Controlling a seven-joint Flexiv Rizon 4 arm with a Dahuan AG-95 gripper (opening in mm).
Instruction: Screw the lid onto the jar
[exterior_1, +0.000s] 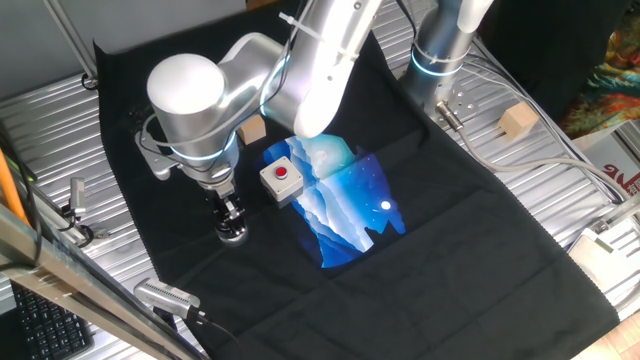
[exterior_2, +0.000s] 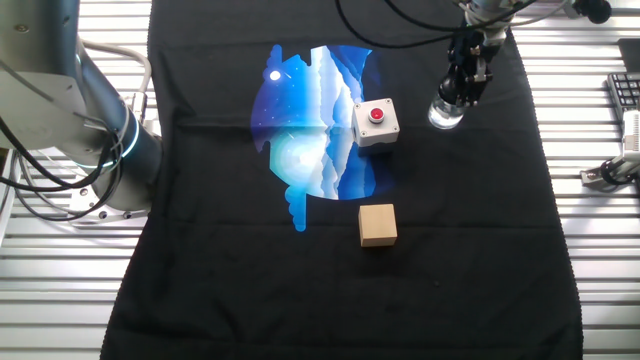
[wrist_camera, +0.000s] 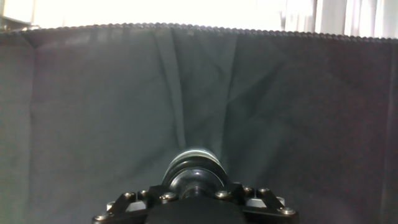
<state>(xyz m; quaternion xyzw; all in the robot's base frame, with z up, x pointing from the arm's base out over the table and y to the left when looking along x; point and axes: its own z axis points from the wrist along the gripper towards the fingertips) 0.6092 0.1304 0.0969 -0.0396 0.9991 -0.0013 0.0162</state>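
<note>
The gripper (exterior_1: 230, 222) points straight down over the black cloth (exterior_1: 420, 240) that covers the table, near the cloth's edge on the side away from the robot base. Its fingers stand a little over half open, pressed on the small round black screw lid (wrist_camera: 194, 171), which sits on top of the small clear cylinder jar (exterior_2: 446, 116). The jar stands upright on the cloth directly under the gripper (exterior_2: 462, 88). In the hand view the lid's dark rounded top shows just ahead of the gripper (wrist_camera: 194, 198), with bare cloth beyond it reaching to the scalloped cloth edge; whether the lid is fully threaded cannot be told.

Just beside the jar (exterior_1: 233, 236), toward the middle of the table, stands a white square box with a red round button (exterior_1: 282, 180), resting at the rim of a blue and white printed patch (exterior_1: 345, 205) in the middle of the cloth. A tan wooden cube (exterior_2: 378, 224) lies on the cloth past that box, apart from it. A second pale wooden block (exterior_1: 518, 120) sits off the cloth on the ribbed metal table (exterior_1: 560, 180), close to the robot's base.
</note>
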